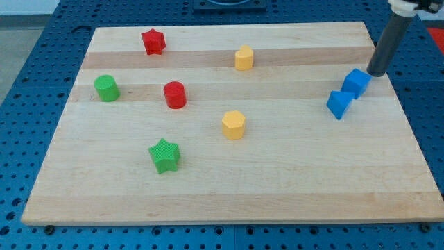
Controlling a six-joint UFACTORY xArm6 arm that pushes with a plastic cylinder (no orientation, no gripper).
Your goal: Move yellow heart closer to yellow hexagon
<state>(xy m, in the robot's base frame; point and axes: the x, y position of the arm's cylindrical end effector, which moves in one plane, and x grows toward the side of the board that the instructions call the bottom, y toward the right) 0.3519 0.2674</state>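
The yellow heart (243,57) sits near the view's top, a little right of centre. The yellow hexagon (234,125) sits near the middle of the wooden board (291,187), below the heart and well apart from it. My tip (377,73) is at the view's upper right, far to the right of both yellow blocks. It stands just right of a blue block (356,82), close to it or touching it.
A second blue block (339,104) lies just below-left of the first. A red star (152,42), a red cylinder (175,94) and a green cylinder (106,88) are at the upper left. A green star (164,155) is at the lower left.
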